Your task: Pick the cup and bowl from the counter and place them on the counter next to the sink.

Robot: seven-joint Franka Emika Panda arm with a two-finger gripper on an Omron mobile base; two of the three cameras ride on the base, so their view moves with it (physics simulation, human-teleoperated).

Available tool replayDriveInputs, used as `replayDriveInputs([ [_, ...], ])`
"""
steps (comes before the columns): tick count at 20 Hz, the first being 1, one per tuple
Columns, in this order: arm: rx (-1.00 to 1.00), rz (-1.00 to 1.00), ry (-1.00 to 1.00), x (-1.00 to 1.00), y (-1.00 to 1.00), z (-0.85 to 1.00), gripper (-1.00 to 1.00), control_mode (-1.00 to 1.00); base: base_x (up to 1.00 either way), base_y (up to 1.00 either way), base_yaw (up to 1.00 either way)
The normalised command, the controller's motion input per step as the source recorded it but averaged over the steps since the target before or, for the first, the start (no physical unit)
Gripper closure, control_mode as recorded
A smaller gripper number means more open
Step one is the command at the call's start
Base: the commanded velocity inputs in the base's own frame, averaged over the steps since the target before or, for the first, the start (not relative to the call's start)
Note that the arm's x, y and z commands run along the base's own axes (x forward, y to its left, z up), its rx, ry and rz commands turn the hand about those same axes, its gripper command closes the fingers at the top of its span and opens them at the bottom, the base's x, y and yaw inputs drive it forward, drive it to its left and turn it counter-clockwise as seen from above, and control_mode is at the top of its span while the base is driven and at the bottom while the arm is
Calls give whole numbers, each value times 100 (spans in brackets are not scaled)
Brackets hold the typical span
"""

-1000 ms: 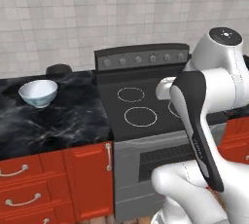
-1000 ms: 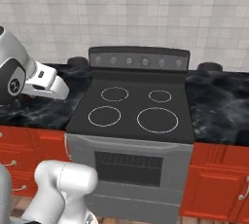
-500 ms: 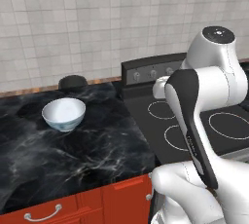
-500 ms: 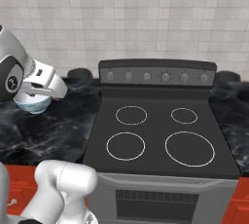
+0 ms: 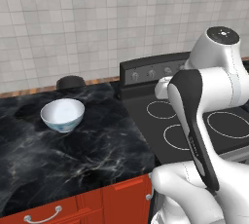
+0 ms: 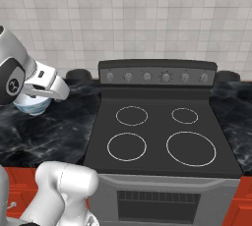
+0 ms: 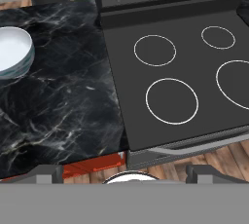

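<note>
Bowl (image 5: 62, 115) sits upright on the counter (image 5: 73, 155) left of the stove (image 5: 204, 125), with a dark round thing (image 5: 71, 82) behind it at the wall. In the hand view bowl (image 7: 13, 52) is at the left edge, counter (image 7: 63, 101) below it, stove (image 7: 180, 72) to the right. Gripper (image 7: 126, 172) is high over the floor in front of the counter/stove, fingers spread fully wide, nothing in them, well apart from the bowl

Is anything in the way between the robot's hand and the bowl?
Nothing visible is. The bowl sits alone on the black marble counter, left of the stovetop. The stretch of counter between the open gripper and the bowl is bare. A dark round thing sits behind the bowl by the wall.
</note>
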Motion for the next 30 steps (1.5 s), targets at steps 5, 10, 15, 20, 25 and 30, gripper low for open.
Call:
replayDriveInputs([
  [5, 0, 0, 0, 0, 0, 0, -100, 100, 1, 0, 0],
  [10, 0, 0, 0, 0, 0, 0, -100, 100, 0, 0, 0],
  [15, 0, 0, 0, 0, 1, 0, -100, -100, 0, 0, 0],
  [20, 0, 11, 0, 0, 57, -1, -100, -100, 0, 0, 0],
  [25, 7, 23, 0, 0, 68, -11, -100, -100, 0, 0, 0],
  [30, 7, 26, 0, 12, 47, -5, -100, -100, 0, 0, 0],
])
